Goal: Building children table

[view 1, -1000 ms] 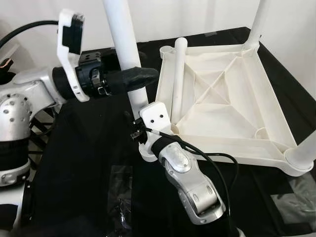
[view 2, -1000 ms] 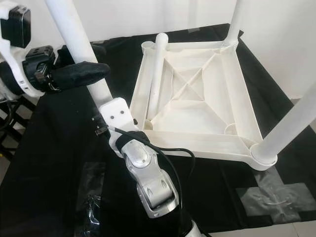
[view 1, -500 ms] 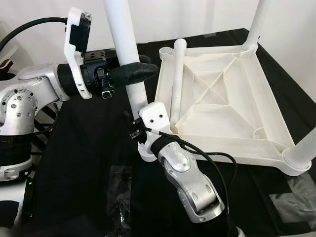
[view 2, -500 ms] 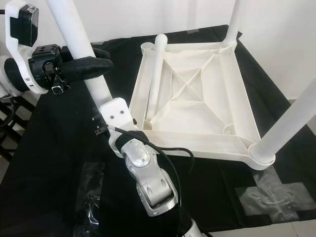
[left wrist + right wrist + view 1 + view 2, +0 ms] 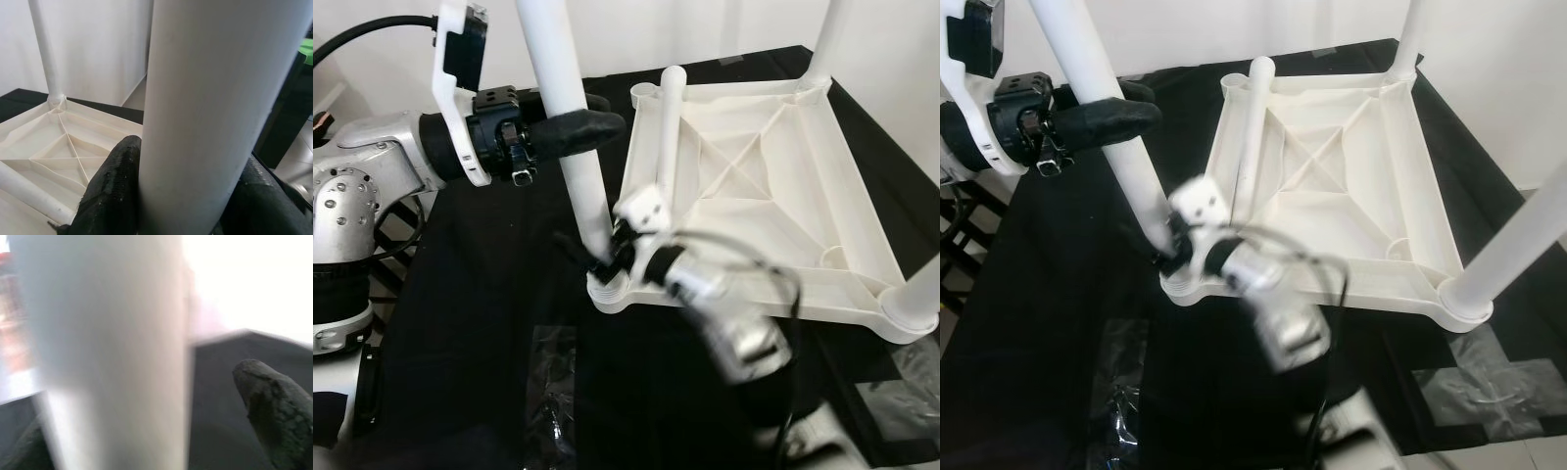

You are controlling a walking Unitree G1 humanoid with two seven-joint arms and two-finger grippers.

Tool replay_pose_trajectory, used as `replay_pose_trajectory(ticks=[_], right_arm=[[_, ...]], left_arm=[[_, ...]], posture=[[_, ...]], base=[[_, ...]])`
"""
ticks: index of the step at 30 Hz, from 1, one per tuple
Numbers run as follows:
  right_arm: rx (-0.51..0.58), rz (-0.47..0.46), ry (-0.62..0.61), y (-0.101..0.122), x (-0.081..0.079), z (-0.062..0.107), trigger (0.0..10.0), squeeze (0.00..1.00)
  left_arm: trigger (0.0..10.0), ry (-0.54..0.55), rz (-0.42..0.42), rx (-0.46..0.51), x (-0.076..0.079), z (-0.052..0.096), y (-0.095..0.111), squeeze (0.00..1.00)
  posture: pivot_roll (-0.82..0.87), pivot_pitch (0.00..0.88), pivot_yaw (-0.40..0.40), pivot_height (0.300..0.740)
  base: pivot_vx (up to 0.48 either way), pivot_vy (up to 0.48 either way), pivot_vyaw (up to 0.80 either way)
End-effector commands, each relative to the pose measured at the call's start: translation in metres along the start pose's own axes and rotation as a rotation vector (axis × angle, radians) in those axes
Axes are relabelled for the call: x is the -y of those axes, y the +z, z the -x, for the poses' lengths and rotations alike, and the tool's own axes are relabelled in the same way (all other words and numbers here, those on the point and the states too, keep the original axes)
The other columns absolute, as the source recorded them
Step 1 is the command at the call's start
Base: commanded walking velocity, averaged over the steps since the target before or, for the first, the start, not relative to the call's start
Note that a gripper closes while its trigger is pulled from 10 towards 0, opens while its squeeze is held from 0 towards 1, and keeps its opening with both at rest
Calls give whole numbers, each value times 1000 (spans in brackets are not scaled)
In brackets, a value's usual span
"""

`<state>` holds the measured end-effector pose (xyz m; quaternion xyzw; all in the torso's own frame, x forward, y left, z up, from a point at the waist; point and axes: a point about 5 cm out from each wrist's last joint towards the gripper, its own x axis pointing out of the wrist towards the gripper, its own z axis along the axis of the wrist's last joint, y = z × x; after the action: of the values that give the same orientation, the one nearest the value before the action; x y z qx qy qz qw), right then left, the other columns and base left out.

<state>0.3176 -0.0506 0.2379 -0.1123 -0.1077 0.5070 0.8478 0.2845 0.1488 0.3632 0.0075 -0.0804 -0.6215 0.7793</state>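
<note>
Black fingers of the left hand are pinched on either side of a white round plastic table leg, gripping it partway up its length on the left of the scene. That leg stands nearly upright, its lower end seated in the near left corner socket of an upturned white ribbed plastic tabletop. The right hand is low at the foot of the same leg, just above the socket; it is blurred, and its wrist view shows one finger standing a little off the leg, so I cannot tell whether it grips or is spread. The tabletop lies underside up on a black cloth-covered surface. Two more white legs stand in its far right and near right corners, and a loose fourth leg lies inside the tabletop along its left edge. Crumpled clear plastic wrap lies on the cloth at the near left.
</note>
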Motion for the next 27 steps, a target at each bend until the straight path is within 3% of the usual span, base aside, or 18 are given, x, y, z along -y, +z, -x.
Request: replay_pose_trajectory(ticks=[1, 2, 3, 8, 13, 14, 15, 16, 27], right_arm=[[-11, 9, 118, -3, -3, 2, 10000, 1000], [-25, 30, 151, -3, 0, 4, 10000, 1000], [-54, 59, 229, -3, 5, 9, 10000, 0], [-77, -1, 365, -3, 21, 16, 10000, 0], [-48, -44, 454, -3, 32, 13, 9804, 0], [-41, -54, 455, -3, 34, 11, 2196, 0], [-41, -54, 455, -3, 34, 11, 2196, 0], [-35, -63, 454, -3, 36, 9, 0, 0], [-94, -58, 523, -17, 35, 2, 0, 0]], left_arm=[[0, -88, 30, -24, 8, -4, -3, 0], [0, -89, 30, -24, 8, -4, -3, 0], [0, -91, 31, -24, 9, -4, -3, 0], [0, -99, 33, -23, 10, -6, -3, 0], [0, -111, 33, -26, 11, -7, -3, 0], [0, -111, 32, -26, 11, -7, -2, 0], [0, -111, 32, -26, 11, -7, -2, 0], [0, -113, 31, -27, 11, -7, -2, 0], [0, -131, 26, -33, 9, -9, -1, 0]], posture=[[3, 119, 132, 740], [3, 119, 132, 740], [7, 118, 136, 740], [23, 119, 137, 740], [24, 120, 140, 740], [28, 118, 140, 740], [28, 118, 140, 740], [28, 118, 140, 740], [32, 121, 141, 740]], base=[[0, 0, 0], [0, 0, 0], [0, 0, 0], [0, 0, 0], [0, 0, 0], [0, 0, 0], [0, 0, 0], [0, 0, 0], [0, 0, 0]])
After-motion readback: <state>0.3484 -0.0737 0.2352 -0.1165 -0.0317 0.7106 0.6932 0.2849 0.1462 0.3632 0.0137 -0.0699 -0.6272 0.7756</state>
